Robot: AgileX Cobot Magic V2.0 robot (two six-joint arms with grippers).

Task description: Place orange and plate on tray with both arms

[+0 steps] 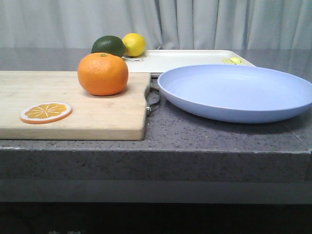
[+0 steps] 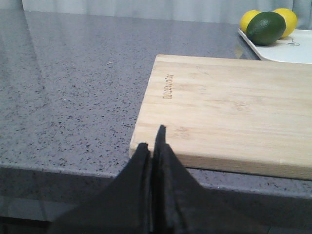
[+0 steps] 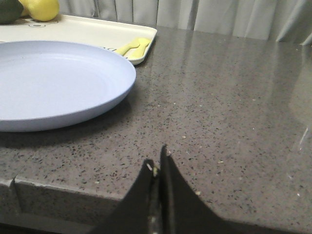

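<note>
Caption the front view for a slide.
Orange on cutting board, lavender plate beside it, tray behind.

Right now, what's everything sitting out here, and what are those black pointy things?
orange: one, bright orange, on the cutting board's far right part
orange slice: one, orange and white, near left of the board
cutting board: one, light wood, left on the counter
plate: one, pale lavender-blue, on the counter right of the board
tray: one, off-white, behind the plate
lemons: two, yellow, on the tray's left end
dark green fruit: one, beside the lemons
yellow utensils: pale yellow, on the tray's right end
left gripper: black, shut, at the board's near edge
right gripper: black, shut, right of the plate
</note>
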